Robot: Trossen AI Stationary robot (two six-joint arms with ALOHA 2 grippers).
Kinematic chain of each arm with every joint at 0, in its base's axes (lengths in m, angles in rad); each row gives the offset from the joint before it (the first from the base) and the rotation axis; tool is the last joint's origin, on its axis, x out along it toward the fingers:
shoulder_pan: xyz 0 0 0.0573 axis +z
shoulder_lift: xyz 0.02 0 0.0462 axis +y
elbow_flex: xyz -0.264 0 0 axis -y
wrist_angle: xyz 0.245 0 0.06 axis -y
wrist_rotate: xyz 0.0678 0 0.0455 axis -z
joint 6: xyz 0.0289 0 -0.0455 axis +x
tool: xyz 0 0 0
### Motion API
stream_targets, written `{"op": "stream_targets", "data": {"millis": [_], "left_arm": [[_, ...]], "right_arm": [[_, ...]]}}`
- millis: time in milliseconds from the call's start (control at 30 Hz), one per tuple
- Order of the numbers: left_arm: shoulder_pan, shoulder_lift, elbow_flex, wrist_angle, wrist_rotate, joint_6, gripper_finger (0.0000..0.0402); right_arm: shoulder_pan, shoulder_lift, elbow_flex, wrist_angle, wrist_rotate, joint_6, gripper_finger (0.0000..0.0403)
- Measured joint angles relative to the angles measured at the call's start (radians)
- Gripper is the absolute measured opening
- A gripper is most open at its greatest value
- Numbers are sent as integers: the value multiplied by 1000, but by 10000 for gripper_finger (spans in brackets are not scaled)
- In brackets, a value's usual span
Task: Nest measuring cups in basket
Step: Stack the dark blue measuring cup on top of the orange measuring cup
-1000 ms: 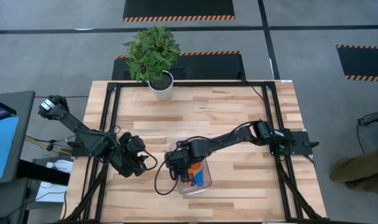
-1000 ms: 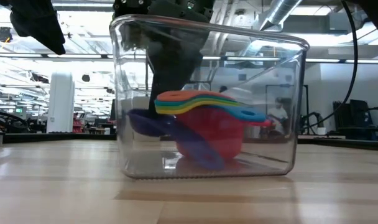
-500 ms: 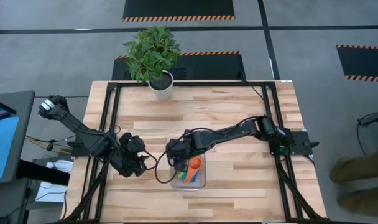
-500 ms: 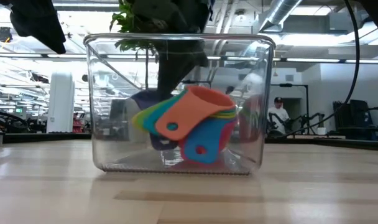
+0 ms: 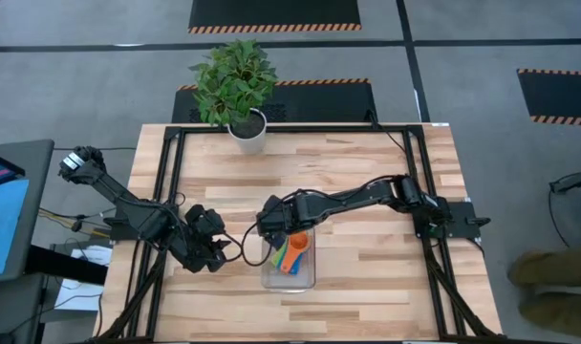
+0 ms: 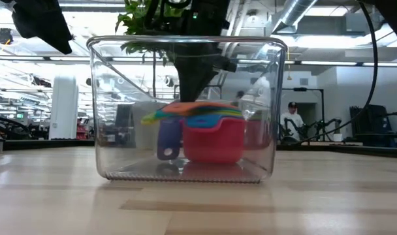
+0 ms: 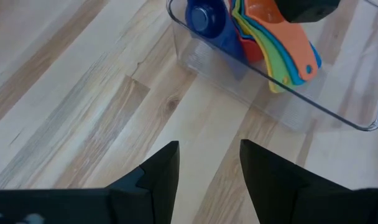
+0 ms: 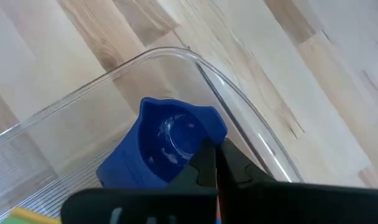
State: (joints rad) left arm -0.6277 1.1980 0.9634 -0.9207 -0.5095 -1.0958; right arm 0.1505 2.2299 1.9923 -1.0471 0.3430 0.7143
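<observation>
While the clear, deep rectangular plastic basket (image 5: 289,272) sat on the pale wooden slatted table (image 5: 367,172) near its front edge, the right gripper (image 5: 271,229) reached down over the basket's far end, and its two dark fingers were pressed together with no gap between them, as the right wrist view showed. Just past those fingertips lay a blue plastic measuring cup (image 8: 170,142), its round bowl facing up, tucked against the basket's curved clear wall (image 8: 239,99); whether the fingers actually pinched its rim could not be told. Inside the basket, the stack of coloured plastic measuring cups (image 6: 202,127) rested on the floor of the tray: a red bowl at the bottom, with green, yellow, light blue and orange layers fanned on top, and a dark blue handle (image 6: 167,137) hanging down beside the red one. From above, the orange cup (image 5: 297,244) crowned the pile, its handle pointing toward the table's front. Over on the left, the left gripper (image 5: 212,250) waited well above the table, just beside the basket, its jaws standing apart and holding nothing, the bare wood visible between the dark fingers (image 7: 158,174) in the left wrist view. A green leafy plant in a white pot (image 5: 245,129) stood at the table's far edge, well apart from the action.
</observation>
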Motion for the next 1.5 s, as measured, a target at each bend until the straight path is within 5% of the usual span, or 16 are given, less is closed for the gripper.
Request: {"op": "stream_targets", "data": {"millis": [400,633,1100,1500], "left_arm": [[0,0,0,0,1,12,158],[0,0,0,-1,1,25,158],[0,0,0,-1,2,37,158],[0,0,0,-2,-1,36,158]], "right_arm": [[-2,-124,0,-36,45,21,3],[49,-218,0,-93,-113,23,3],[143,-213,-137,-121,-83,227,3],[124,-213,-183,-68,-91,197,22]]}}
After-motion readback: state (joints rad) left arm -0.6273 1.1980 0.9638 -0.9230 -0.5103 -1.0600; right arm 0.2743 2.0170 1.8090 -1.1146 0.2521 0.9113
